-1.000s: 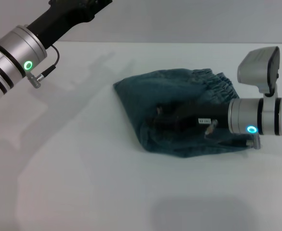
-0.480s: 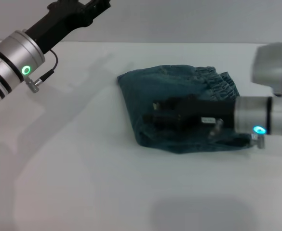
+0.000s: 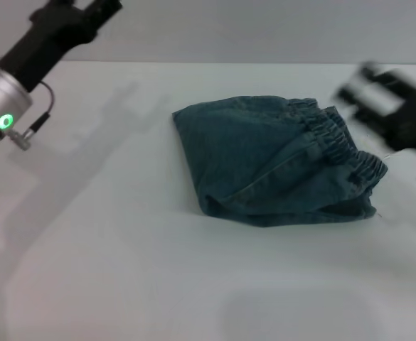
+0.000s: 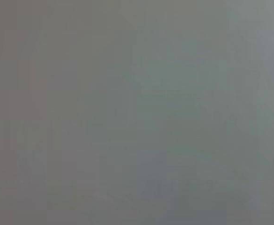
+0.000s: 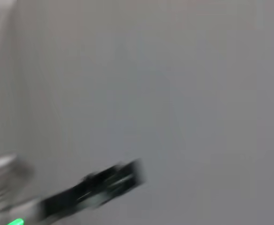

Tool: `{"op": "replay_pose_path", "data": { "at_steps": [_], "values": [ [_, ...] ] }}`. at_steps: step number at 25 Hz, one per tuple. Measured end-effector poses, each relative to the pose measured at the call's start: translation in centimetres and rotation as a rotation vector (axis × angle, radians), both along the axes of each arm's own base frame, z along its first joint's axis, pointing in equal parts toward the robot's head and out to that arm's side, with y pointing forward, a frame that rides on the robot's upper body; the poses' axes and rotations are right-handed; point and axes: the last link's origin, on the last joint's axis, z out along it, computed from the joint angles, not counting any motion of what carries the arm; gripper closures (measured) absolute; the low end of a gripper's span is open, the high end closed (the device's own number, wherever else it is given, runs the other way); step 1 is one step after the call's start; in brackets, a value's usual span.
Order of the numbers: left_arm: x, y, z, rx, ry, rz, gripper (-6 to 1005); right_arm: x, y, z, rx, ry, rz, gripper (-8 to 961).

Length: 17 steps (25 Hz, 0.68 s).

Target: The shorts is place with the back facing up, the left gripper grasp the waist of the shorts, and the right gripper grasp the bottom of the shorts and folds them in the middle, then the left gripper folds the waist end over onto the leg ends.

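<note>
The dark blue denim shorts (image 3: 264,167) lie folded into a compact bundle on the white table (image 3: 122,270), seen in the head view. Their gathered elastic waist (image 3: 339,138) faces the right side. My right gripper (image 3: 360,85) is lifted off the cloth and hangs blurred just beyond the bundle's right edge, holding nothing. My left gripper (image 3: 87,11) is raised far off at the back left, well away from the shorts. The right wrist view shows only the left arm (image 5: 92,190) in the distance. The left wrist view shows plain grey.
A pale wall runs behind the table's far edge (image 3: 215,62). Bare white tabletop surrounds the shorts on the left and front.
My right gripper has pulled off the shorts and swung up to the right. The left arm has drawn back to the left. The bundle has stayed in place.
</note>
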Motion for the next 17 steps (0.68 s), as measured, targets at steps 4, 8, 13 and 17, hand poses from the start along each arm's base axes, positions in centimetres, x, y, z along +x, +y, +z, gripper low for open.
{"op": "replay_pose_path", "data": {
  "at_steps": [4, 8, 13, 17],
  "values": [
    [-2.1, -1.9, 1.2, 0.156, -0.08, -0.001, 185, 3.8, -1.4, 3.1, 0.317, 0.099, -0.189, 362],
    [-4.2, -3.9, 2.4, 0.317, -0.111, 0.028, 185, 8.2, -3.8, 6.4, 0.626, 0.152, -0.417, 361],
    [-7.1, -6.3, 3.9, 0.502, -0.065, 0.109, 185, 12.1, -6.9, 9.3, 0.924, 0.134, -0.643, 361],
    [-8.5, -7.4, 4.6, 0.561, -0.045, 0.164, 185, 13.5, -8.4, 10.2, 1.063, 0.042, -0.744, 361]
  ]
}}
